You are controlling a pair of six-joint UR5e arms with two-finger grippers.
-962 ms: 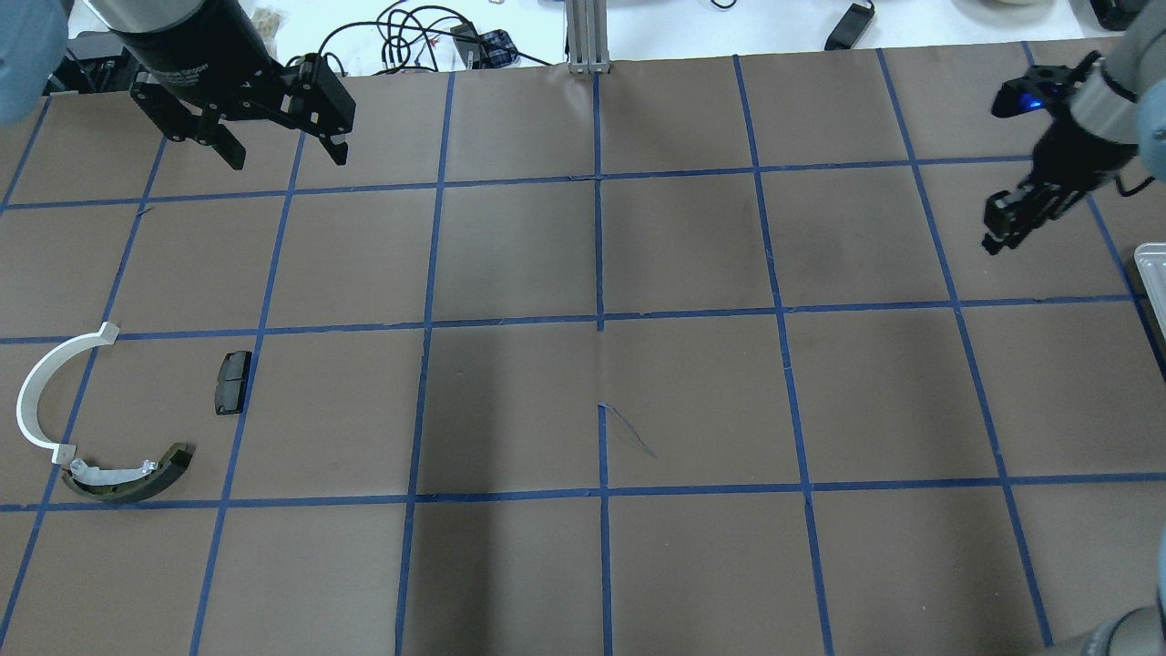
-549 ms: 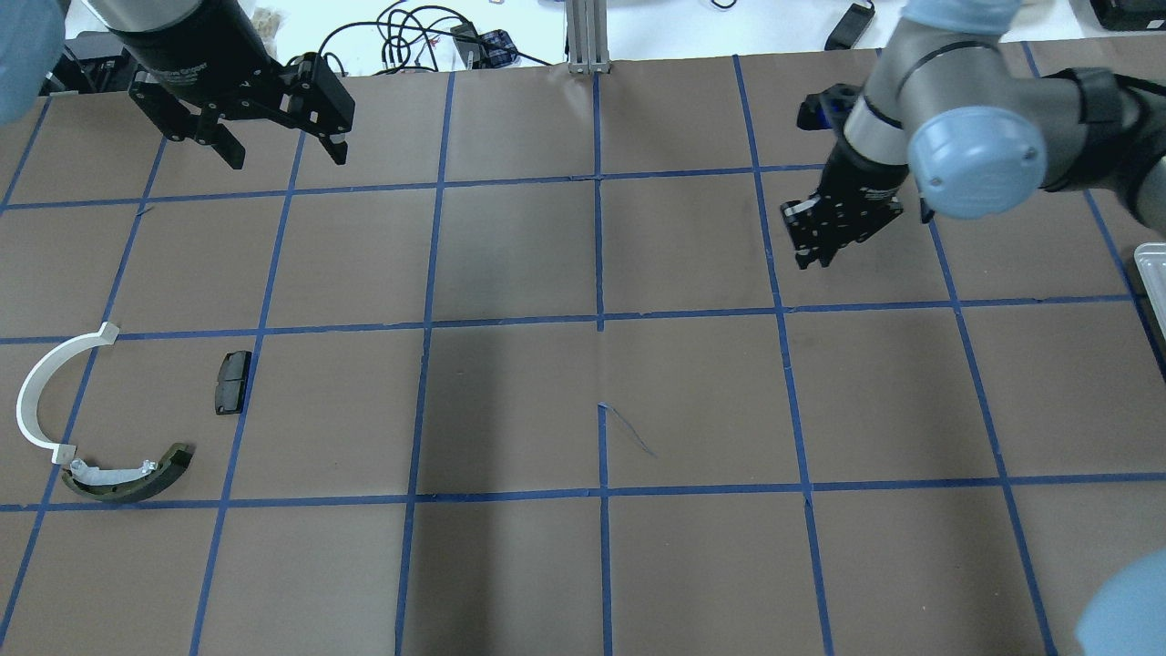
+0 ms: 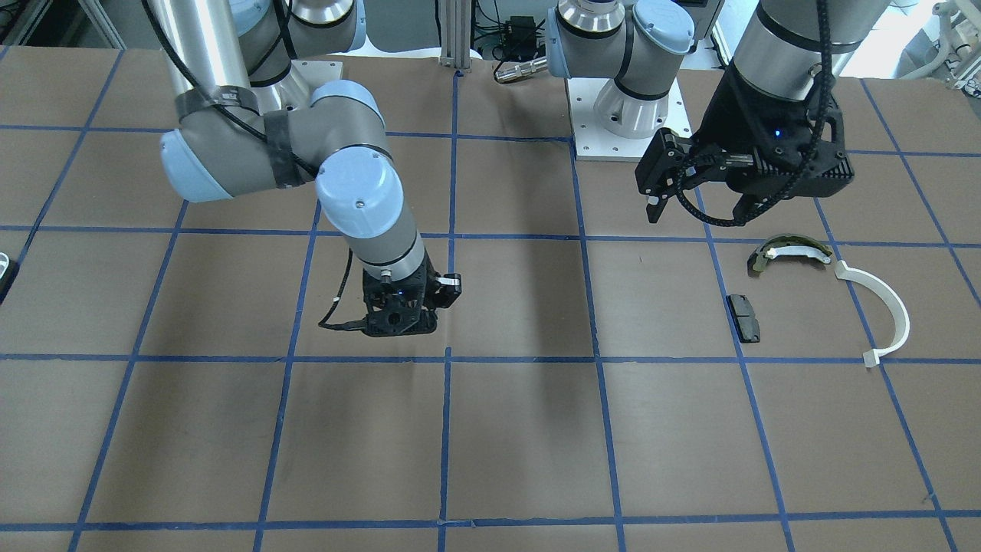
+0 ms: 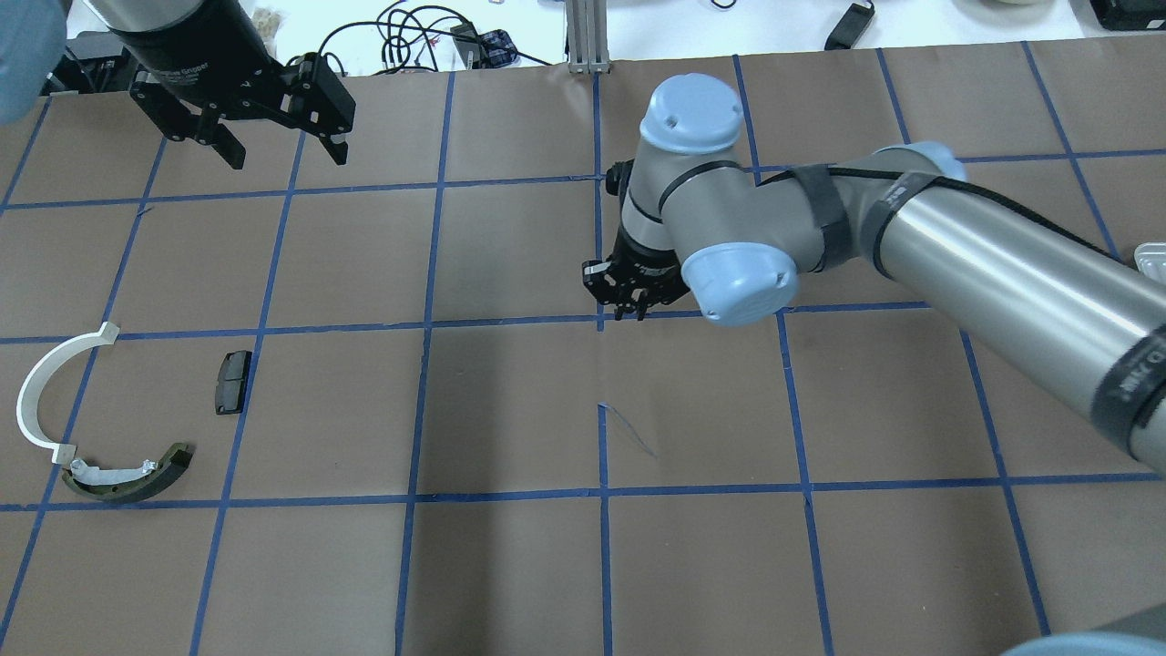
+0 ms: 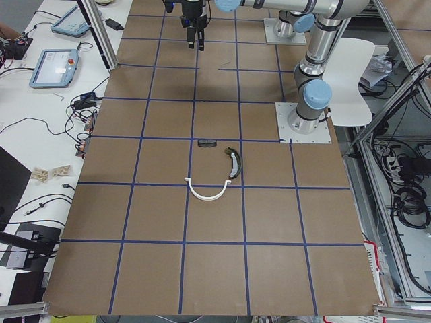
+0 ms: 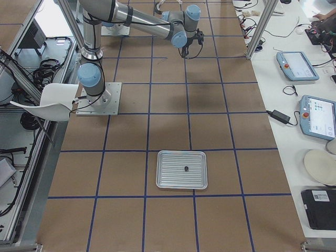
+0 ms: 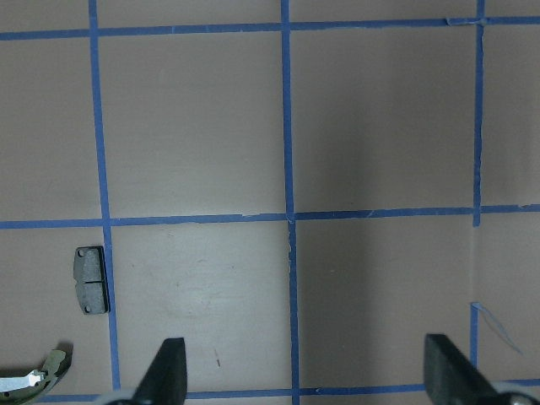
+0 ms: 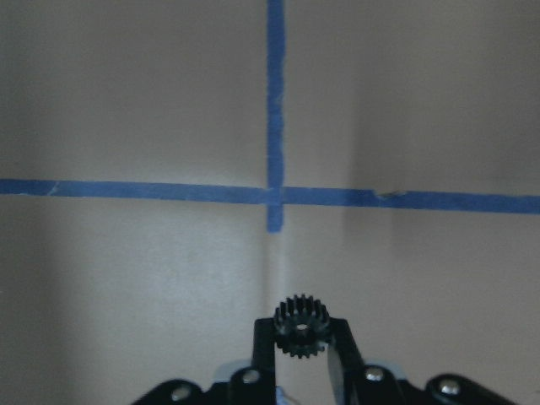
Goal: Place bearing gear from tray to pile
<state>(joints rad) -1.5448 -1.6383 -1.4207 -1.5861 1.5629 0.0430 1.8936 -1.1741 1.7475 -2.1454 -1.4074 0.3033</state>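
Observation:
My right gripper [image 4: 631,310] is shut on a small black bearing gear [image 8: 299,325], held between its fingertips above a tape crossing at the table's middle; the gripper also shows in the front view [image 3: 398,322]. The pile lies at the table's left. It holds an olive-green curved shoe [image 4: 127,474], a thin white half-ring [image 4: 41,392] and a small black pad [image 4: 232,383]. My left gripper [image 4: 289,159] is open and empty, raised at the far left, well behind the pile. The metal tray [image 6: 173,176] lies at the table's right end.
A small dark part [image 6: 186,168] lies on the tray. Blue tape lines grid the brown table cover. Cables and a metal post [image 4: 588,36] sit beyond the far edge. The right arm's long link [image 4: 1002,273] spans the right half of the table.
The right arm swept left from the table's right edge to its middle, gripper staying shut. The left arm and the pile have not moved.

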